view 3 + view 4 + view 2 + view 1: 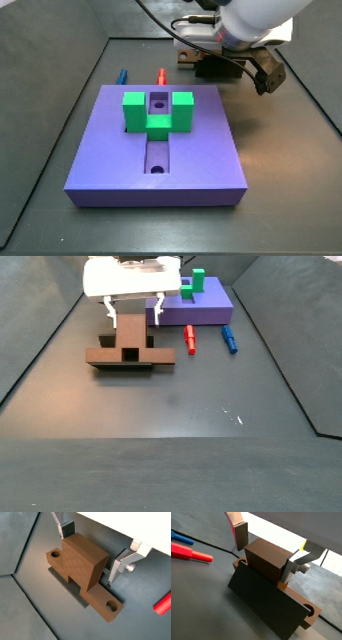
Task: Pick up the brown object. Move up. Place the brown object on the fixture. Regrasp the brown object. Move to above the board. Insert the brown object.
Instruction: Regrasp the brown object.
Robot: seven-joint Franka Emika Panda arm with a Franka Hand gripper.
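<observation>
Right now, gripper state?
Gripper: open, fingers straddling the orange-brown blocky piece on the dark fixture, clear gap on one side only, not gripping.

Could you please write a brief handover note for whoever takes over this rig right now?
Gripper: open, its fingers either side of the orange-brown blocky piece; whether the pads touch is unclear.
The piece sits on the dark olive-grey fixture, on the floor apart from the purple board.
Done: apparently placed on the fixture.
Left: regrasp, move above the board, insert.
</observation>
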